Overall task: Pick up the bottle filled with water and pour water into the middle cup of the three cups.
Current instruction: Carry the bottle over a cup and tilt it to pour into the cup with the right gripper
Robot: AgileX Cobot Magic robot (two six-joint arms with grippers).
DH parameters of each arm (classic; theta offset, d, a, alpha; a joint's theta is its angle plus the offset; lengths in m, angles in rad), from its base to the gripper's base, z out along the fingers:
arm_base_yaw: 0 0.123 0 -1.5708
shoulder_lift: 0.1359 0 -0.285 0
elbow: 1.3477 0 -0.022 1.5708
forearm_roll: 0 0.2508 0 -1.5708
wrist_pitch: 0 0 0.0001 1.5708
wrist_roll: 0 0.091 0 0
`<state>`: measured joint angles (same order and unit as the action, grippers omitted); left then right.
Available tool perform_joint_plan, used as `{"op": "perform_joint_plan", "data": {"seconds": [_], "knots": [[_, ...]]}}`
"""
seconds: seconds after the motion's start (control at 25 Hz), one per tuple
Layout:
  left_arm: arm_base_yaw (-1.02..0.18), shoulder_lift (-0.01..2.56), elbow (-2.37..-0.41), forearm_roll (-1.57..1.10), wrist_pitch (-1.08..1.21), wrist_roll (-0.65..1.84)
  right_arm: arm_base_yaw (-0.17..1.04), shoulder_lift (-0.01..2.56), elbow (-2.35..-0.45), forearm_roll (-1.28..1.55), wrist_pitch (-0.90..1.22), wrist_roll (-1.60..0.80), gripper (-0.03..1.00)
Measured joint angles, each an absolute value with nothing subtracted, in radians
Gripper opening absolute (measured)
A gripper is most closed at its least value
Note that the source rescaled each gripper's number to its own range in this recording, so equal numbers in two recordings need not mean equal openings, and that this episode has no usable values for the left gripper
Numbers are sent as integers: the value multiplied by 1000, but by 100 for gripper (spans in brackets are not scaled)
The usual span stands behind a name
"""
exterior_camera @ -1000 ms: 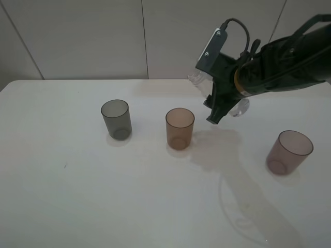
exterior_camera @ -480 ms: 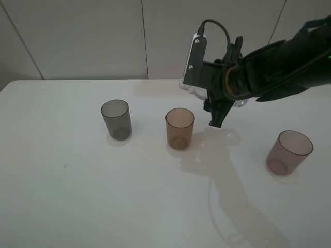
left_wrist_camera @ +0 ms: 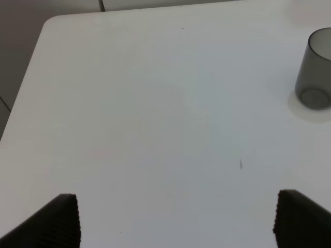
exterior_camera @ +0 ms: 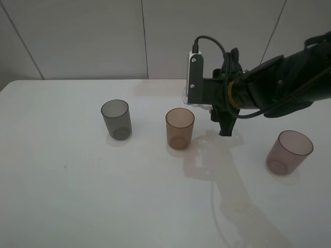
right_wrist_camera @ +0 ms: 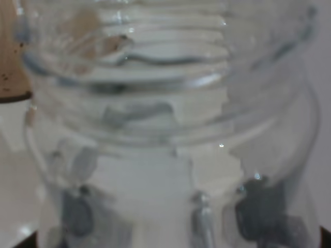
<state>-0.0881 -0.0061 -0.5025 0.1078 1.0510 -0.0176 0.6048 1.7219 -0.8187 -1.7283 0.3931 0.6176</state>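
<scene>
My right gripper (exterior_camera: 220,111) is shut on the clear bottle (exterior_camera: 186,96) and holds it tipped on its side in the air, just behind and right of the amber middle cup (exterior_camera: 179,128). The arm hides most of the bottle there. In the right wrist view the bottle's threaded neck and shoulders (right_wrist_camera: 155,129) fill the picture, with a sliver of the amber cup (right_wrist_camera: 8,51) beside it. I see no water stream. The grey cup (exterior_camera: 116,119) stands left, the mauve-pink cup (exterior_camera: 288,152) right. My left gripper (left_wrist_camera: 176,222) is open and empty above the table.
All three cups stand upright on the white table (exterior_camera: 77,196), backed by a pale panelled wall. The grey cup also shows in the left wrist view (left_wrist_camera: 314,70). The left arm does not show in the exterior high view.
My right gripper has rotated almost in place, tipping the bottle further onto its side. The cups have not moved.
</scene>
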Motion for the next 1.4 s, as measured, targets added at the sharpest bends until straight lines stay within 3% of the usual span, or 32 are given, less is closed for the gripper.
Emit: {"op": "perform_joint_plan", "data": {"seconds": [1.4], "knots": [[-88, -6, -503, 108, 1051, -18, 605, 1770, -841, -1729, 474, 472, 0]]}}
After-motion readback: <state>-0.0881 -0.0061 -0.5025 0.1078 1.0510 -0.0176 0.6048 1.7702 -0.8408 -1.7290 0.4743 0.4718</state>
